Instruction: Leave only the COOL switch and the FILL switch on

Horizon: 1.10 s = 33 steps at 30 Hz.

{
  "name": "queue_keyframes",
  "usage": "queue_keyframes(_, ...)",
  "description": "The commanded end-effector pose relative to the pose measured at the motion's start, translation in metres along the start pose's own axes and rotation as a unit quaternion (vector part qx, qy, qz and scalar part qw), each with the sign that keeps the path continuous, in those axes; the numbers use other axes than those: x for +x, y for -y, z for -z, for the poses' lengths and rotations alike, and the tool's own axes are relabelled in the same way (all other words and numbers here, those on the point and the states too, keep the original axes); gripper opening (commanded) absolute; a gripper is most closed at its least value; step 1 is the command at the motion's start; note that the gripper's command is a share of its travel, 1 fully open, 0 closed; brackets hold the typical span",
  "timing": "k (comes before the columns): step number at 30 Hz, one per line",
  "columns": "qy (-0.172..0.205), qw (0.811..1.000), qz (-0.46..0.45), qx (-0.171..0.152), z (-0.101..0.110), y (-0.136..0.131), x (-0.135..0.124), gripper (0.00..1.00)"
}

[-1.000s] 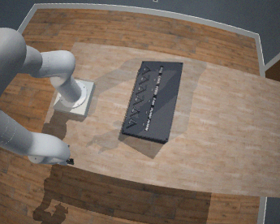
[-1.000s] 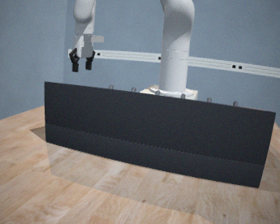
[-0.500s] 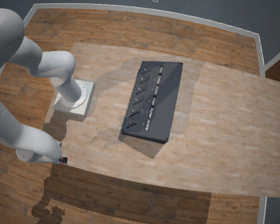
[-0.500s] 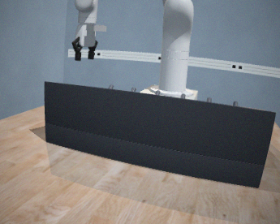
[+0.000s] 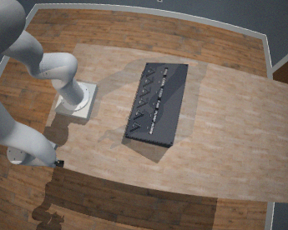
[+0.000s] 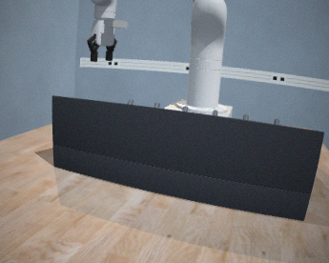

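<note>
A dark console (image 5: 159,102) (image 6: 179,157) lies in the middle of the light wooden table (image 5: 240,137). In the top view a row of several switches (image 5: 143,100) runs along its left side, with small white labels beside them; the labels are too small to read and I cannot tell which switches are on. The exterior view shows the console's plain back face, with only the switch tips (image 6: 215,112) above its top edge. My gripper (image 6: 101,52) is open and empty, high above the console's left end in that view. In the top view its dark fingertips show at the end of the arm.
The arm's base (image 5: 75,102) (image 6: 203,107) stands on the table just beyond the switch side of the console. The table's edges drop to a darker wooden floor (image 5: 115,204). A white rail (image 6: 275,78) runs along the back wall.
</note>
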<state>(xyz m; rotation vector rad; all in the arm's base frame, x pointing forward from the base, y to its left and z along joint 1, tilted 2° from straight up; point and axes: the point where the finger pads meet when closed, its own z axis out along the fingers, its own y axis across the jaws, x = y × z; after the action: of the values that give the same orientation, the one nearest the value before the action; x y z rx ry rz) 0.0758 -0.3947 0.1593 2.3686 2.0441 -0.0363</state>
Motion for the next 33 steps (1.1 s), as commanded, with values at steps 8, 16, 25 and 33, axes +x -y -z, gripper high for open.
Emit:
queue_keyframes(8,0.002,1.0,-0.003,-0.003,0.003,-0.004,0.0,1.0)
queue_keyframes(16,0.011,0.998,-0.05,-0.042,0.007,-0.079,0.02,1.0)
queue_keyframes(25,0.013,0.993,-0.092,-0.076,0.012,-0.141,0.046,1.0)
queue_keyframes(33,0.006,0.982,-0.149,-0.117,0.019,-0.213,0.092,1.0)
